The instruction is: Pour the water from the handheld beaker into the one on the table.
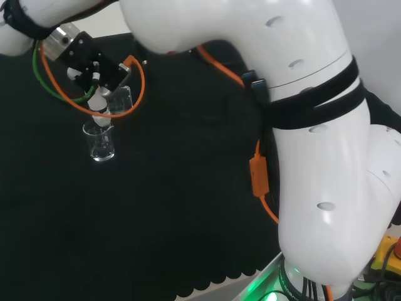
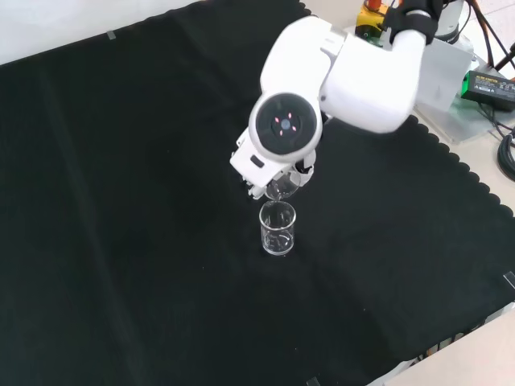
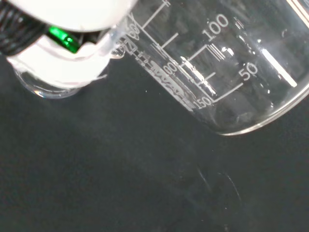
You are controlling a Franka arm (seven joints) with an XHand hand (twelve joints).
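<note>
Now we see the hand point(image 1: 94, 78) above the black cloth point(image 2: 121, 201), its fingers curled round a clear glass beaker point(image 3: 227, 63) that is tipped steeply over. In the front view the held beaker's lip hangs just above the mouth of a second beaker point(image 2: 278, 229), which stands upright on the cloth.

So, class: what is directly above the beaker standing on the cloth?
The tilted handheld beaker, lip over the standing beaker, held by the hand. The arm's link covers most of the fingers; any water stream can't be made out.
</note>
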